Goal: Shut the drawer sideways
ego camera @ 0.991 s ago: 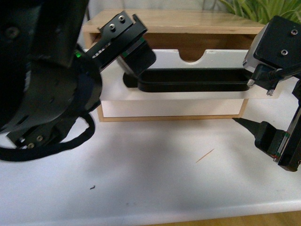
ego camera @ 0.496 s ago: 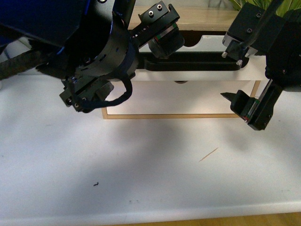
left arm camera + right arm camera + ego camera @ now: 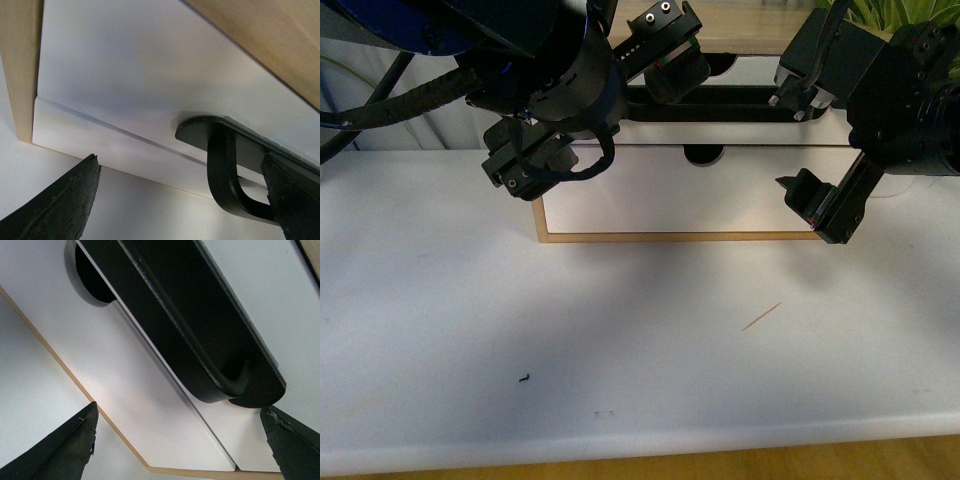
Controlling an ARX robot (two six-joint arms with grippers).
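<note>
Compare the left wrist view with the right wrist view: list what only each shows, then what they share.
Only the left wrist view: the cabinet's broad wooden side panel and wooden top, with just one end of the black bar handle.

Only the right wrist view: a dark half-round notch and most of the handle's length.

Both: the drawer with its white front, the handle standing off it, a seam between two white fronts, and an open gripper, the left gripper and the right gripper.

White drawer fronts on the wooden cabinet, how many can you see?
2. The drawer with the black bar handle is uppermost, partly behind the left arm and right arm. The handleless front lies directly beneath it. The arms could hide more.
</note>
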